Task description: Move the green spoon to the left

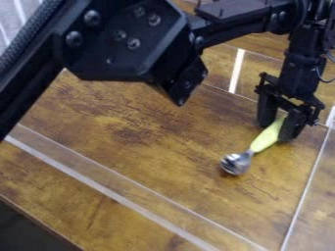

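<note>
A single camera looks down at a slant from behind the arm's shoulder onto the wooden table (118, 127), with a dark arm segment (124, 44) looming very near across the upper left.

Green spoon (253, 150), matt plastic handle, shiny metal bowl; worn wooden table (131, 118); clear glossy walls (105, 181)

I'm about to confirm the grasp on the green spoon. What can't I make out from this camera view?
- The upper end of the green spoon handle is covered by the gripper; contact can't be told.
- Jaw state: dark fingers show apart with the handle between them, but closure is unclear.
- The table's upper left is blocked by a large dark arm part close to the lens.
</note>
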### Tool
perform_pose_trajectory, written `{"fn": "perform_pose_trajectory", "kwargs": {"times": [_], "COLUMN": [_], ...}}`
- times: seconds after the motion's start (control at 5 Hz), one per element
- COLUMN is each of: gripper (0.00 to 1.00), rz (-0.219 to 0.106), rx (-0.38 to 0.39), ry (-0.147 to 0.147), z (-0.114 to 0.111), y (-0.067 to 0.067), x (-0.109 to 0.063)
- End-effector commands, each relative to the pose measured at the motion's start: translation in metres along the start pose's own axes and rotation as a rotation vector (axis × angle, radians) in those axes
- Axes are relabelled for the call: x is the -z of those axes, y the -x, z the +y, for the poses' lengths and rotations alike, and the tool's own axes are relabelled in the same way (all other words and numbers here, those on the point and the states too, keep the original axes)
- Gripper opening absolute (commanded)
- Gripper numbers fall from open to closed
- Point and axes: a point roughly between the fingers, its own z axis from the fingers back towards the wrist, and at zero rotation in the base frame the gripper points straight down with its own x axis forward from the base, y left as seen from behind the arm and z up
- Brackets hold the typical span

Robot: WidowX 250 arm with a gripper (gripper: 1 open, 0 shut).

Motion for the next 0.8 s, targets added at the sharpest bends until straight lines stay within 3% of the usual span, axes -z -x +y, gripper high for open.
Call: {"fn": "perform_pose_trajectory", "kwargs": {"times": [0.0,0.6], "gripper": [0.0,0.0], "rz": [-0.057,-0.054], "rx": [0.01,-0.002], "ry": [-0.001,0.083], "z": [0.005,-0.001], "y": [0.006,0.018], "x": [-0.019,-0.018]}}
